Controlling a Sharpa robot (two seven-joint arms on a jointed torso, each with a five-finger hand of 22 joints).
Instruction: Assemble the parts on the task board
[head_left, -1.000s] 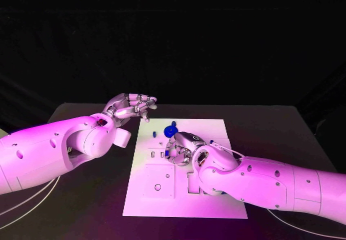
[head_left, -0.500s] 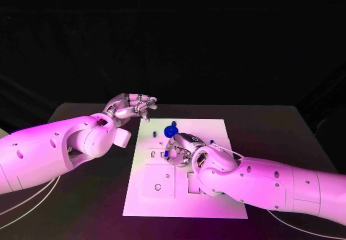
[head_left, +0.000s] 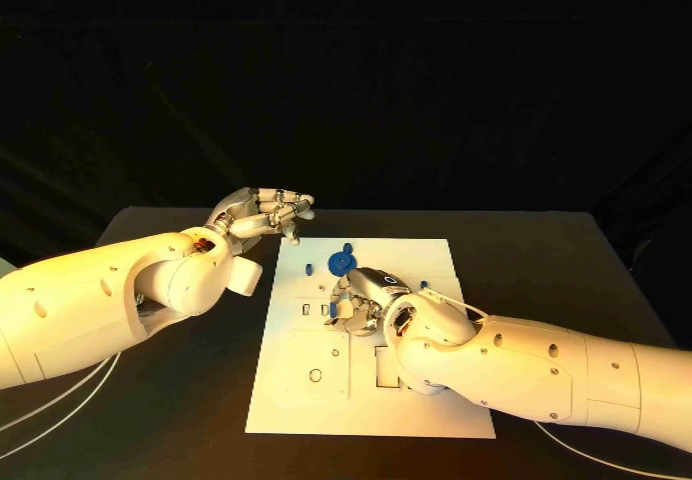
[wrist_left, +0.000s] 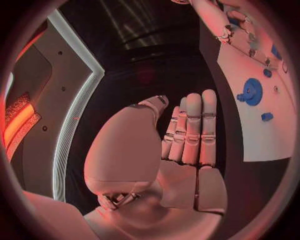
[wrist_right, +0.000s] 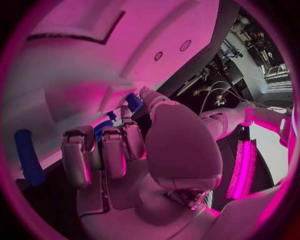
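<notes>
Legible text: none recorded. No lettering, label, brand, number or sign could be read on the task board, the blue parts, the table or either hand; small markings on the board were too small to tell.

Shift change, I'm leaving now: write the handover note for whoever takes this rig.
Left hand: holds nothing, fingers curled, hanging above the table beyond the task board's far left corner.
Right hand: over the board's middle, fingers closed around a small blue part; whether it is seated cannot be told.
Blue gear lies at the board's far end, small blue pieces beside it.
Left: finish this part, then the gear.
</notes>
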